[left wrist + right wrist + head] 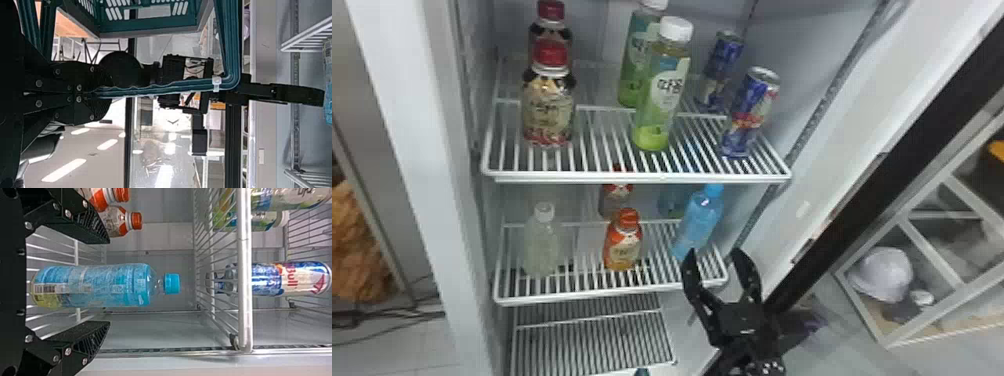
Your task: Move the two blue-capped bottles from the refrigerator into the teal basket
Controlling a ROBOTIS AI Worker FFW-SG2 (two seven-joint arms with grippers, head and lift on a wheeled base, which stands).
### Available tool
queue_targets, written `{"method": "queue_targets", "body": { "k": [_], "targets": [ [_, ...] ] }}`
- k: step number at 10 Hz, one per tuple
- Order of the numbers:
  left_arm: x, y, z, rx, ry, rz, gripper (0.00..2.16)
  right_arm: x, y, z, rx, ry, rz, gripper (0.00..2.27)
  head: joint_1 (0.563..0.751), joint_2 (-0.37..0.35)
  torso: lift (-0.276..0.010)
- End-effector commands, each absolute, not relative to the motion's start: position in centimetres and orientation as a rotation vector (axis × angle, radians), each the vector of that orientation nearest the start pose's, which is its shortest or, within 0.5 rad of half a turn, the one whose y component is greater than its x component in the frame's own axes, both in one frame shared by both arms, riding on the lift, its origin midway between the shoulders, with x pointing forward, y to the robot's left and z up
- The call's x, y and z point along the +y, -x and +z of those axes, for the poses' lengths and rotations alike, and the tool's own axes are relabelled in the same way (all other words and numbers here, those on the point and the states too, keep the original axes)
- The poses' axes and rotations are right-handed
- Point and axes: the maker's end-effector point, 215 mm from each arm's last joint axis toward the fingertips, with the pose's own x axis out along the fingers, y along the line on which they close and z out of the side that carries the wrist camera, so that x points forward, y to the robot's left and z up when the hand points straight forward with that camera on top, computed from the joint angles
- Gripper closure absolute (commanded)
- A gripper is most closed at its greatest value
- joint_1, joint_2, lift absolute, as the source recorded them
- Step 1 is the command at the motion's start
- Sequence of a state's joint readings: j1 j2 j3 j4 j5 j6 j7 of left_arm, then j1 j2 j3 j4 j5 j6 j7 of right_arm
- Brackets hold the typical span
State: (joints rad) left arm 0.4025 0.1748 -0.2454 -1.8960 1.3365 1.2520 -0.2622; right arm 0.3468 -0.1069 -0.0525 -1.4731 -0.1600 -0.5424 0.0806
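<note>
My right gripper (716,256) stands open at the front right of the refrigerator's middle shelf, just short of a blue-capped bottle (701,217). A fainter bluish bottle (672,199) stands farther back. In the right wrist view, the upright blue-capped bottle (94,285) lies beyond and between the parted fingers of the right gripper (109,282), not gripped. The left wrist view has my left gripper (92,95) shut on the handle of the teal basket (148,27), outside the refrigerator. The right arm's gripper is farther off there, beside the blue bottle's edge (328,82).
An orange bottle (623,242) and a clear bottle (542,242) share the middle shelf. Above, the upper shelf's front rail (642,178) overhangs, with red-capped and green bottles and blue cans. The open door's dark edge (897,170) rises right of my right arm.
</note>
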Motion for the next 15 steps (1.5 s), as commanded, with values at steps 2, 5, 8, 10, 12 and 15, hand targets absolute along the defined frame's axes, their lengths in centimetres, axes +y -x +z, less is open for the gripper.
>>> {"method": "queue_targets", "body": {
  "k": [2,5,8,10,12,15],
  "targets": [
    [-9.7,-16.3,-39.5,1.229,1.188,-1.154,1.17,-29.0,-47.0,-40.9,-0.107,-0.02,-0.004,0.13,0.695,-0.35,-0.136],
    [-9.7,-16.3,-39.5,1.226,1.194,-1.151,1.17,-28.9,-49.1,-41.4,-0.104,-0.05,-0.015,0.11,0.695,-0.35,-0.136],
    [-9.8,-16.4,-39.6,1.224,1.195,-1.147,1.17,-29.1,-51.0,-40.3,-0.125,-0.048,-0.011,0.11,0.695,-0.35,-0.136],
    [-9.8,-16.4,-39.6,1.225,1.195,-1.146,1.17,-29.0,-51.8,-39.6,-0.141,-0.042,-0.014,0.11,0.695,-0.35,-0.136],
    [-9.8,-16.6,-39.6,1.222,1.195,-1.144,1.17,-29.0,-52.9,-39.1,-0.149,-0.034,-0.011,0.11,0.695,-0.35,-0.136],
    [-9.8,-16.6,-39.6,1.221,1.198,-1.142,1.17,-29.7,-53.7,-38.8,-0.153,-0.025,-0.023,0.17,0.695,-0.35,-0.136]
  ]
}}
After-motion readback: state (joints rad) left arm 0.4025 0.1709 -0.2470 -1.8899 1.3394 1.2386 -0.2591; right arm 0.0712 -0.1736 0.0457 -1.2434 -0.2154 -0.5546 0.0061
